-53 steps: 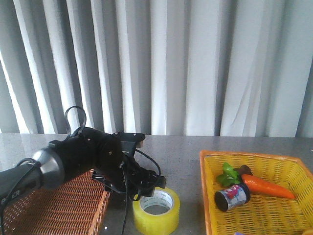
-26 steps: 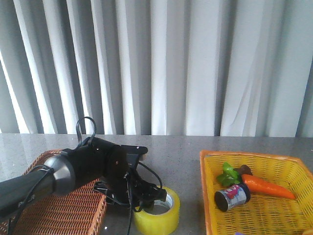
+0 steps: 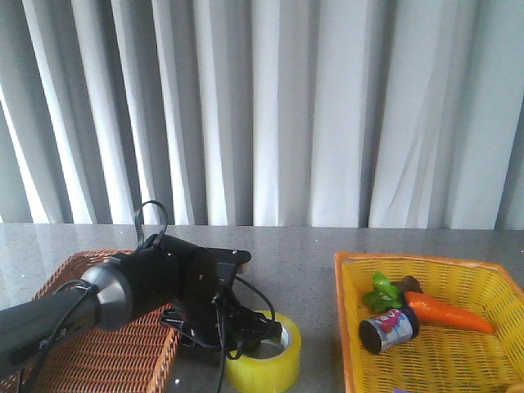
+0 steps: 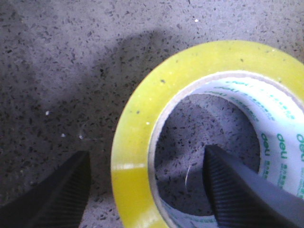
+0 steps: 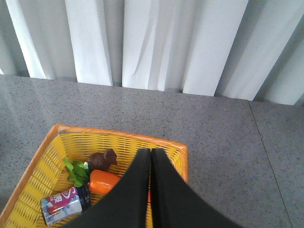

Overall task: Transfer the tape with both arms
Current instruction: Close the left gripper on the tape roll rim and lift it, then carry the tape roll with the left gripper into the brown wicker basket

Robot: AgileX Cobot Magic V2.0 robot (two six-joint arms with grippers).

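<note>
The tape (image 3: 270, 364) is a yellow roll with a white printed core, lying flat on the grey table near the front edge. My left gripper (image 3: 250, 334) is down at its left rim. In the left wrist view the tape (image 4: 142, 118) fills the right part of the frame. My left gripper (image 4: 147, 190) is open and straddles the roll's wall, with one finger (image 4: 59, 194) outside and the other finger (image 4: 242, 190) inside the core. Neither finger touches the wall. My right gripper (image 5: 151, 153) is shut and empty, held high over the yellow basket (image 5: 118, 137). It does not show in the front view.
A brown wicker basket (image 3: 90, 360) stands at the front left, under the left arm. The yellow basket (image 3: 426, 260) at the right holds a carrot (image 3: 446, 311), green leaves and a small dark can (image 3: 389, 327). White curtains hang behind the table.
The left arm has moved lower, bringing its gripper down over the tape's left rim. The tape and the baskets have not moved.
</note>
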